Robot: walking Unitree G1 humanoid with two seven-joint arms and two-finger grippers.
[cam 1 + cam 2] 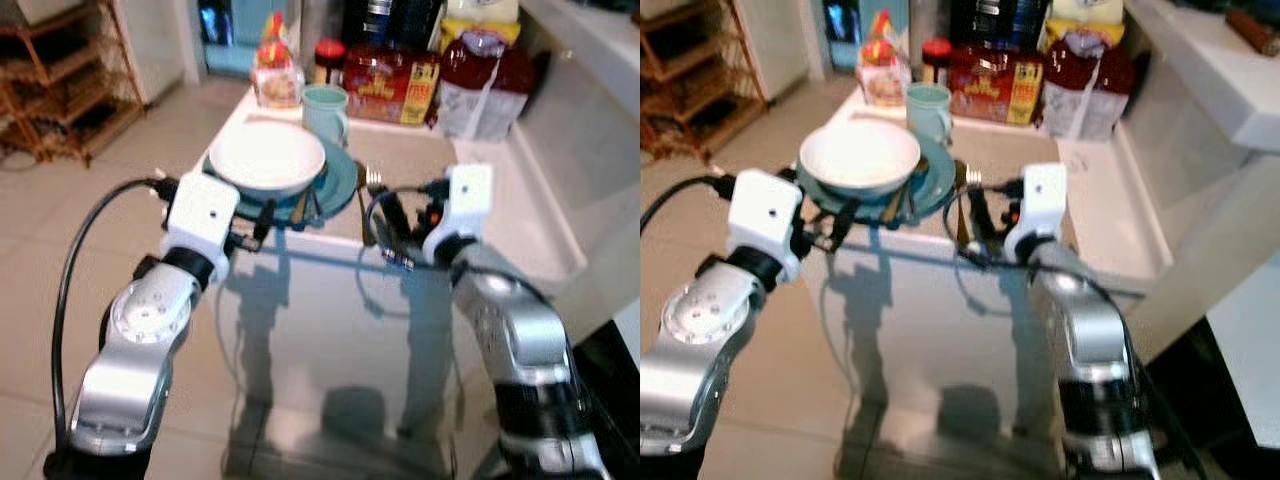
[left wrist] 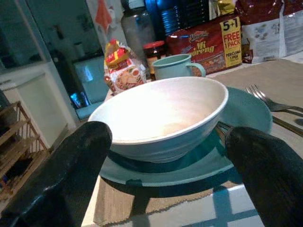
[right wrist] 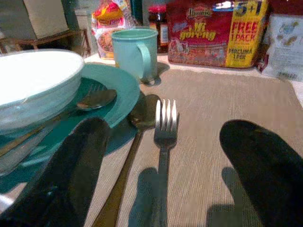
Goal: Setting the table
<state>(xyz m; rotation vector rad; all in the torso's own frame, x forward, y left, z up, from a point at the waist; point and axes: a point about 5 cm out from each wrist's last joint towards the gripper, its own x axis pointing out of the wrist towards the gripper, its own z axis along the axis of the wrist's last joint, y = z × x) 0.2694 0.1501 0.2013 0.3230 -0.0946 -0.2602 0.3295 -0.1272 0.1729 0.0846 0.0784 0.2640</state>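
A white bowl [image 1: 267,157] sits on a teal plate [image 1: 338,182] at the near left of a tan placemat [image 1: 415,160]. Behind them stands a teal mug [image 1: 325,112]. A fork [image 3: 164,120] and a spoon [image 3: 141,113] lie on the mat just right of the plate, and another spoon [image 3: 97,98] rests on the plate beside the bowl. My left gripper [image 2: 168,142] is open, level with the table's near edge, its fingers [image 2: 71,175] spread on either side of the bowl. My right gripper [image 3: 165,130] is open too, low over the mat with the fork's handle between its fingers [image 3: 265,161].
A red noodle multipack [image 1: 392,85], a dark jar [image 1: 329,58], a snack bag [image 1: 276,72] and large bags [image 1: 485,80] line the back of the table. A white counter [image 1: 600,60] rises on the right. A wooden rack [image 1: 70,90] stands on the tiled floor at left.
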